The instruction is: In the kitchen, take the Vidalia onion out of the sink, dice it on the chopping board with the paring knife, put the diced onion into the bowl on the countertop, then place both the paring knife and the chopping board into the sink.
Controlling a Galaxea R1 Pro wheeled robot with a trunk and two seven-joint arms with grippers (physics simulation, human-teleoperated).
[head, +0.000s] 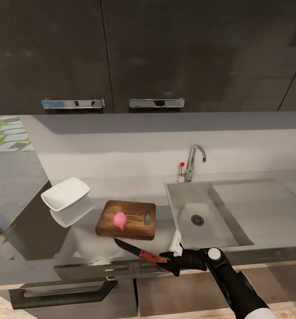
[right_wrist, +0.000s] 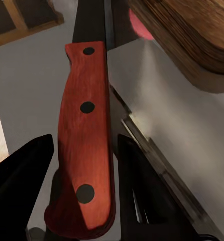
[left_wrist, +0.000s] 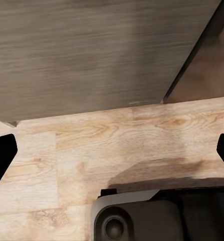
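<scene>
The right claw [head: 169, 259] is clamped on the paring knife [head: 139, 252] by its red handle, blade pointing left, just near of the chopping board [head: 134, 212] bearing the pink onion [head: 119, 220]. White bowl [head: 66, 193] sits left on the worktop [head: 81, 243]; sink [head: 183, 199] right. Left claw [left_wrist: 112, 150] fingers stand apart over wooden floor [left_wrist: 117, 145].

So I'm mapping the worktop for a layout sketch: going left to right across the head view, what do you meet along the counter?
bowl → chopping board with the onion on it → paring knife held in the right gripper → tap → sink → drainboard
</scene>
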